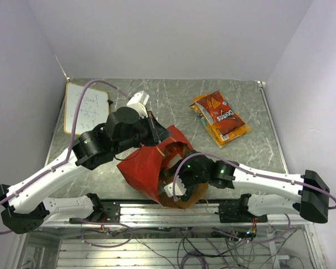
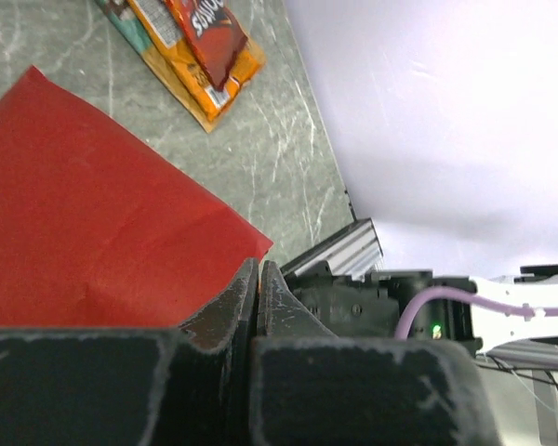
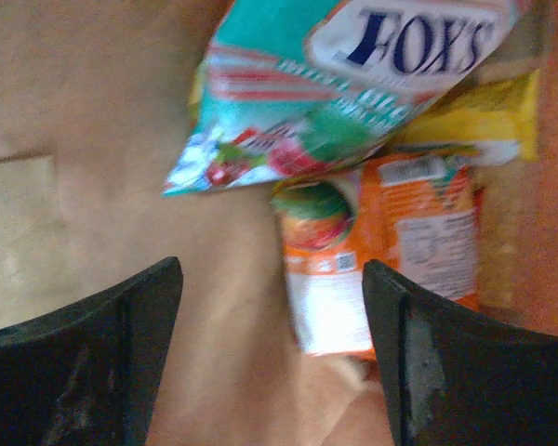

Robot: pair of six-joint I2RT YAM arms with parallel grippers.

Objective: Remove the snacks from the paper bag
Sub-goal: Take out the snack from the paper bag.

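Observation:
The red paper bag (image 1: 141, 167) lies on its side in the middle of the table, its mouth toward the right arm. My left gripper (image 1: 157, 133) is shut on the bag's handle; in the left wrist view the fingers (image 2: 258, 283) pinch it in front of the red paper (image 2: 84, 214). My right gripper (image 1: 173, 186) is open and reaches into the bag's mouth. In the right wrist view it (image 3: 272, 307) is over the brown kraft inside (image 3: 93, 121), just short of an orange packet (image 3: 381, 251), a teal Fox's packet (image 3: 335, 84) and a yellow packet (image 3: 488, 130). A red Doritos bag (image 1: 219, 112) lies on orange packets outside.
A small whiteboard (image 1: 87, 109) lies at the back left of the table. The packets on the table also show in the left wrist view (image 2: 205, 51). The metal rail (image 1: 173, 212) with both arm bases runs along the near edge. Walls close in on three sides.

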